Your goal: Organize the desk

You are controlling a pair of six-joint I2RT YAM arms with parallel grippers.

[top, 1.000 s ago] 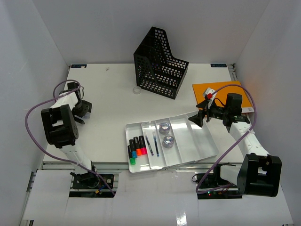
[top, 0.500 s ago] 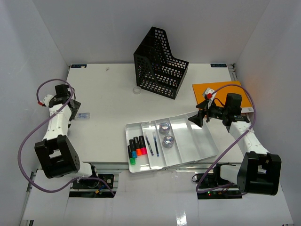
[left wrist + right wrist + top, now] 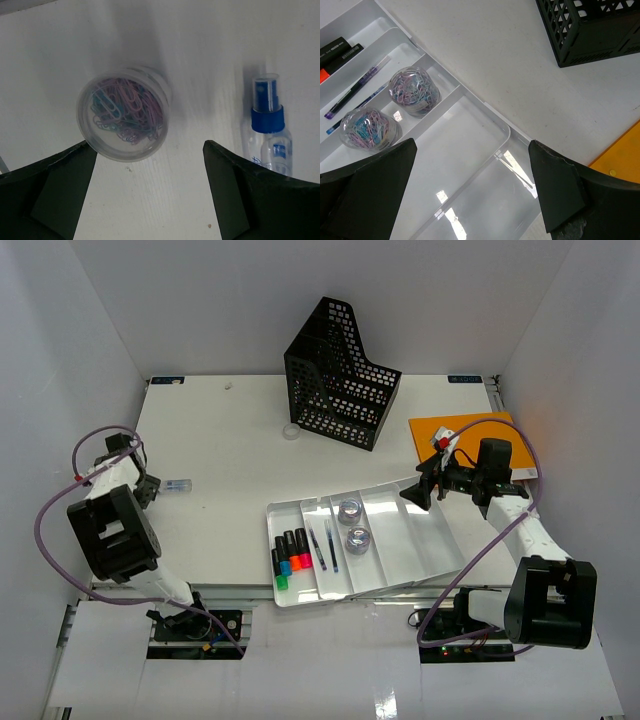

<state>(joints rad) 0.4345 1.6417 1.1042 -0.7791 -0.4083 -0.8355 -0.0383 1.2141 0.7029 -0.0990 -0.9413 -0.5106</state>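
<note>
Left claw, jaws spread wide and empty, hangs over the desk, a tub of paper clips just ahead of its fingers. Right claw, likewise agape, hovers above the white tray on that desk.

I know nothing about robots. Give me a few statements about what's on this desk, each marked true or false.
1. Two jars of paper clips sit in the white tray. True.
2. The black mesh file holder stands inside the tray. False: it stands on the desk, behind the tray.
3. The right gripper holds a pen. False: it is open and empty above the tray, and the pens lie in the tray.
4. A small spray bottle lies on the desk near the left gripper. True.
</note>
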